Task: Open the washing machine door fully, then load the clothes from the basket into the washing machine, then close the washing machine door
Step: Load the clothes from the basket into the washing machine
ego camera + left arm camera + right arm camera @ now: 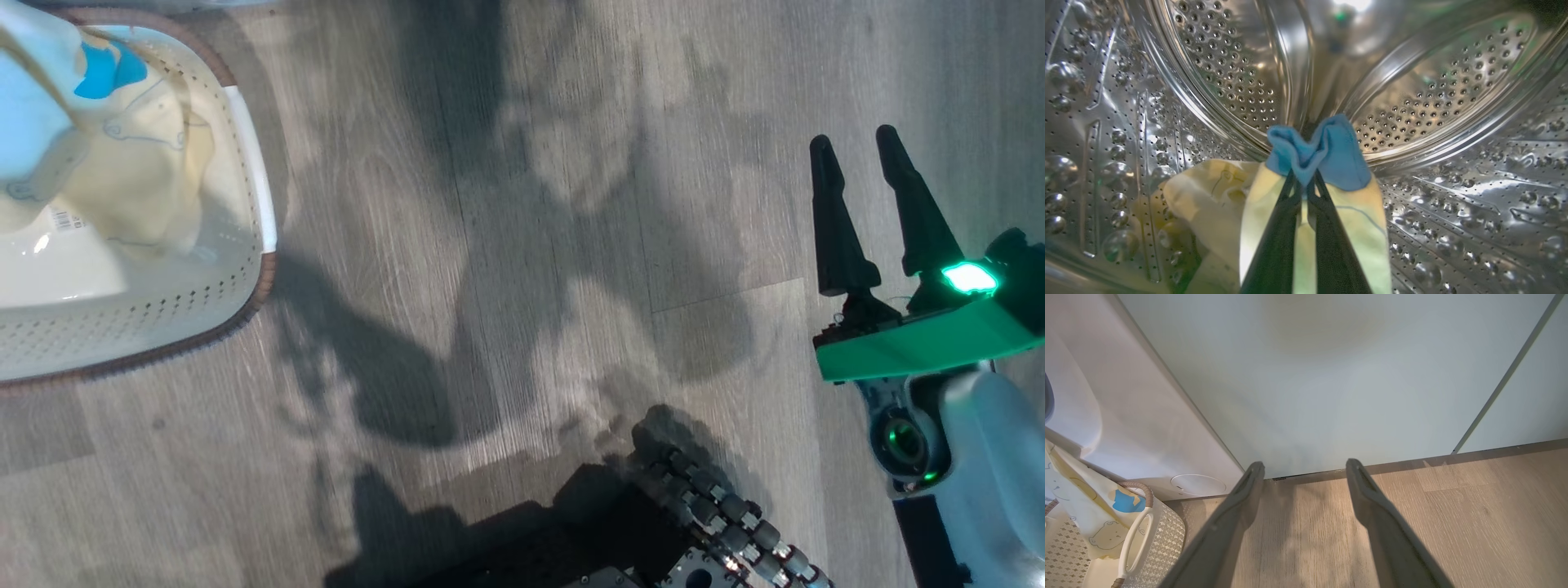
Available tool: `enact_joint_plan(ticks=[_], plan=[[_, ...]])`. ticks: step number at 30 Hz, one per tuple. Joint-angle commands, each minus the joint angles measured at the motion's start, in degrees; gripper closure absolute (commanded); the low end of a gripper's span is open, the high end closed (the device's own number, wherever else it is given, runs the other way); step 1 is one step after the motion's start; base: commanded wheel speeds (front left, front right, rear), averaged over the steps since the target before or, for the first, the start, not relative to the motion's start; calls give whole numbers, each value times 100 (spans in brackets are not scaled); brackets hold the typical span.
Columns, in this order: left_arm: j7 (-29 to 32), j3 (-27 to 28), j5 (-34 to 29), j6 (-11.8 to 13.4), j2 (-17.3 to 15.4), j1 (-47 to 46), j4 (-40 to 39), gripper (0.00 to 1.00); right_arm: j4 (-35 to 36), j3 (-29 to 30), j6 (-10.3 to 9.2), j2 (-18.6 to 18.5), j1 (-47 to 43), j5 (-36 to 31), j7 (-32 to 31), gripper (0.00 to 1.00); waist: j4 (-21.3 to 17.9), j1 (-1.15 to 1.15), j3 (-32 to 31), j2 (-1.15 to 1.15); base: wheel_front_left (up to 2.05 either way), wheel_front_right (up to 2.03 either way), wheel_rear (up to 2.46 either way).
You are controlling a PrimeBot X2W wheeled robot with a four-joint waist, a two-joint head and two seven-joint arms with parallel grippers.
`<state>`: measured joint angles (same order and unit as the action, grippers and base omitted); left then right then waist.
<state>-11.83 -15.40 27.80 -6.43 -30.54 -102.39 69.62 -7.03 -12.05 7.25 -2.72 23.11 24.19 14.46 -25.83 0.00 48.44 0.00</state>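
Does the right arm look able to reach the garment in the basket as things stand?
Probably yes: the right tool is open and empty, and only bare floor lies between it and the basket holding the garment. It would have to swing well across to its left.

Nothing legible is showing: in the head view the one white label point(67, 219), sitting on the bottom of the basket point(147, 327) beside the clothes point(139, 180), is carrying dark barcode-like stripes, and its print is coming out too small and blurred to be read.
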Motion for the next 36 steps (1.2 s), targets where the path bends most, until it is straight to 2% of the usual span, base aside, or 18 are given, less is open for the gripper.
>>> enact_joint_plan(ticks=[1,3,5,12,19,31,36], plan=[[48,-77,-48,-27,-163,-156,-64,99,131,-45,24,-16,-48,24,54,0,18,0,-14,0,0,0,0],[117,-137,-64,-39,-141,-155,29,57,120,-36,24,-16,-47,13,54,0,37,0,-36,0,0,0,0],[206,-175,-47,-53,-129,-118,114,0,121,-28,24,-16,-45,8,54,0,46,0,-77,0,0,0,0],[410,-365,66,-100,-122,293,253,0,106,98,24,-16,-172,-43,54,0,132,0,-430,0,0,0,0],[398,-514,494,-104,5,1106,29,0,66,205,24,-16,-379,-156,54,0,298,0,-925,0,0,0,0],[11,-885,1276,-105,-136,3186,-908,0,-5,369,24,-57,-883,-409,54,0,559,0,-1959,0,0,0,0],[-175,-880,1568,-105,-110,4146,-1376,0,-11,469,24,-133,-1130,-446,54,0,721,0,-2357,0,0,0,0]])
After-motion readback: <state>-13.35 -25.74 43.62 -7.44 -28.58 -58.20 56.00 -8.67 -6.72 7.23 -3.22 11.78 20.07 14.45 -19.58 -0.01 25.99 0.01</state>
